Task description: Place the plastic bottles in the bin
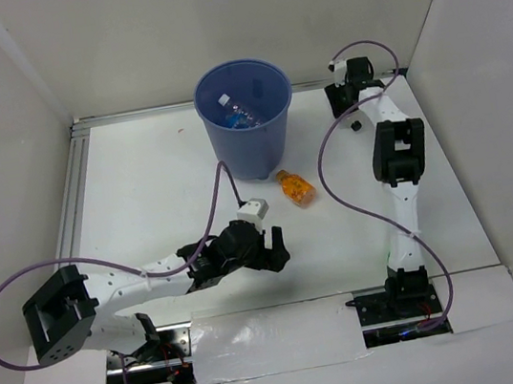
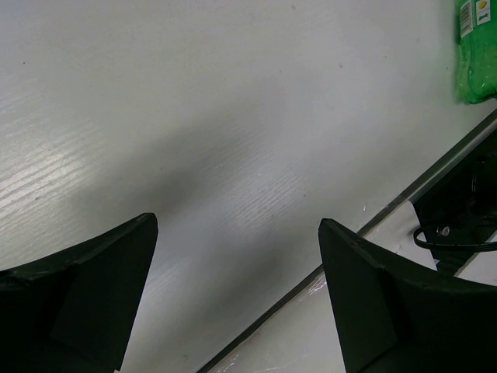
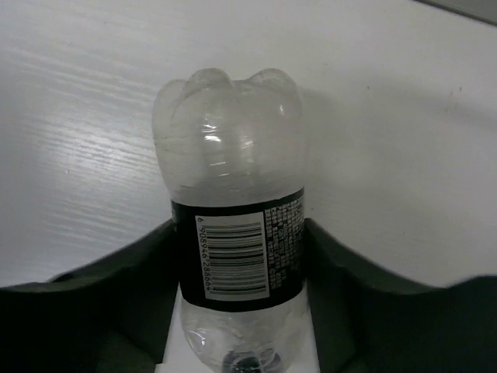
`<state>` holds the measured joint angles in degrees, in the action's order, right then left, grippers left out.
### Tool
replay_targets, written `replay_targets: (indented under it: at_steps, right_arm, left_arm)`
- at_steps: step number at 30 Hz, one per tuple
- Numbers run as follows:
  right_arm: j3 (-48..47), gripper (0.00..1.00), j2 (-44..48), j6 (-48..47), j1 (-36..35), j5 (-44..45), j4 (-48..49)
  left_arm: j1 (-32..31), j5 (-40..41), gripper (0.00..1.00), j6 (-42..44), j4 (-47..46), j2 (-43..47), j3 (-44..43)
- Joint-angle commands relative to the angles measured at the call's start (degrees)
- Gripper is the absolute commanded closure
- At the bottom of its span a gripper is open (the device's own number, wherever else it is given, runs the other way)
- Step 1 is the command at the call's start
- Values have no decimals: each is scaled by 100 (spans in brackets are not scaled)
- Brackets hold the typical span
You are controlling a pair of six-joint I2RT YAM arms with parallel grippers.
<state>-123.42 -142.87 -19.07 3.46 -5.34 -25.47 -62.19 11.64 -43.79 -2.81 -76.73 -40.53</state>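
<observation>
Your white table (image 2: 194, 116) carries a faint wood-grain texture and a soft, low sheen. The clear bottle (image 3: 229, 148) is glossy, see-through plastic, wrapped in a smooth black printed label (image 3: 237, 249). On the right gripper (image 3: 237, 233) and the left gripper (image 2: 235, 225), all 4 fingers are matt dark plastic. The green bottle (image 2: 475, 54) is translucent plastic, the orange bottle (image 1: 295, 187) shines, the bin (image 1: 250, 149) is smooth blue plastic, and the rail (image 1: 73, 195) looks like bare metal.
</observation>
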Motion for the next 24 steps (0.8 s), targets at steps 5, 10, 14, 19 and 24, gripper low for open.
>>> replay_targets:
  at_steps: [5,10,14,19,24]
  right_arm:
    - [-271,76,977,254,444,-1537,-537]
    - [-53,76,2322,798,532,-3845,-407]
    - [343,76,3352,1388,104,-4475,621]
    - [555,75,3714,2404,-618,-4511,1860]
    - [151,66,3090,3032,-1539,-4335,2186]
  left_arm:
    - [-30,-21,4,-59,-79,-140,-324]
    - [-30,-83,4,-59,-194,-193,-324]
    - [-82,-144,4,11,-246,-316,-376]
    - [-135,-144,4,116,-246,-316,-376]
    - [-135,-92,4,116,-299,-176,-324]
